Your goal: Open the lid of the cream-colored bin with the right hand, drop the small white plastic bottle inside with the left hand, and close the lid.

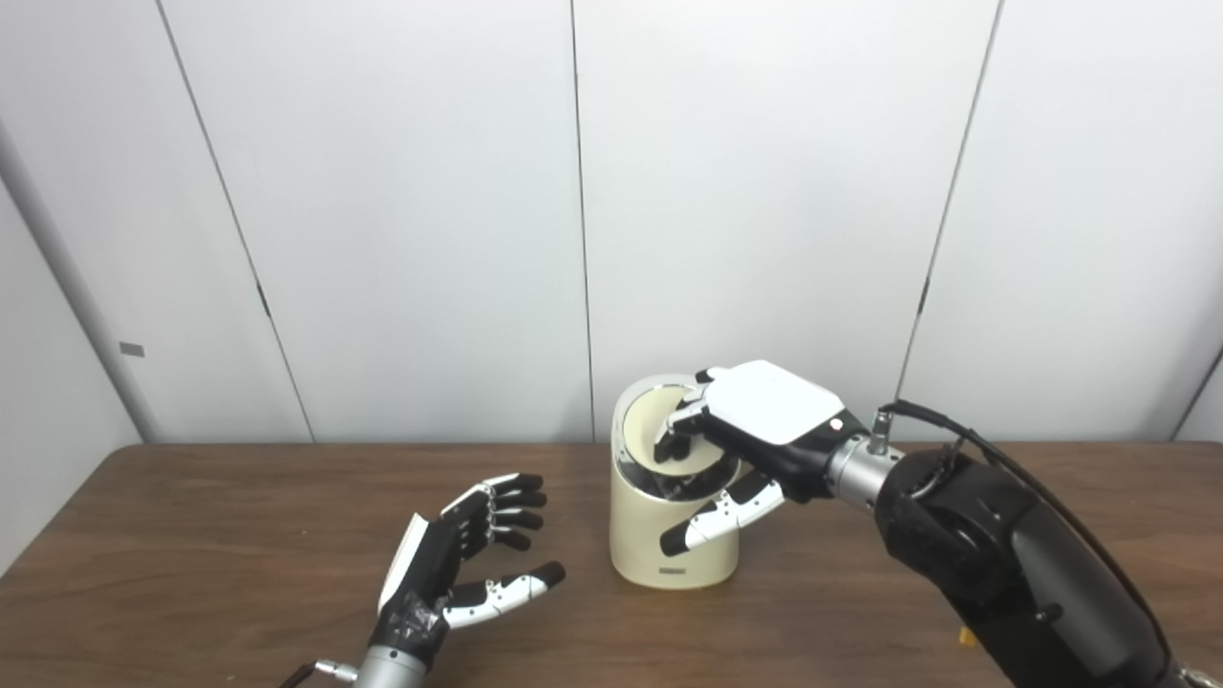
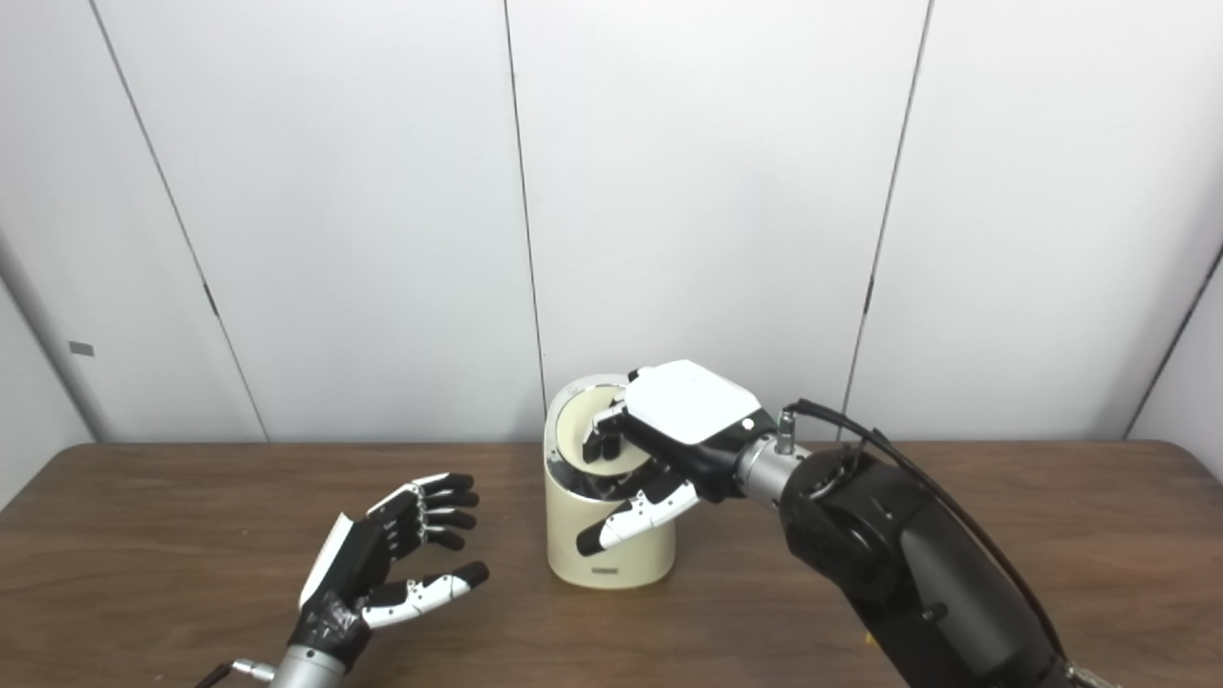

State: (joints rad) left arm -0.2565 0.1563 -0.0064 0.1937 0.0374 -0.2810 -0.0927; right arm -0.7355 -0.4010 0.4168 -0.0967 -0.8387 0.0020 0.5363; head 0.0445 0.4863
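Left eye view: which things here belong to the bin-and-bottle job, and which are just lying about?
Part of the job:
- cream-colored cylindrical plastic bin, with its round lid
- right hand, fingers on the lid
- left hand, open, holding nothing

Just there:
- brown wooden table
- white panelled wall

No small white bottle shows in either view.

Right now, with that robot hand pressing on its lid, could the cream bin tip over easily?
Probably not easily. The cream bin stands upright on a broad flat base on the table. Still, it looks like light plastic, and the right robot hand pushes near its top, so a hard sideways shove might slide or tilt it.
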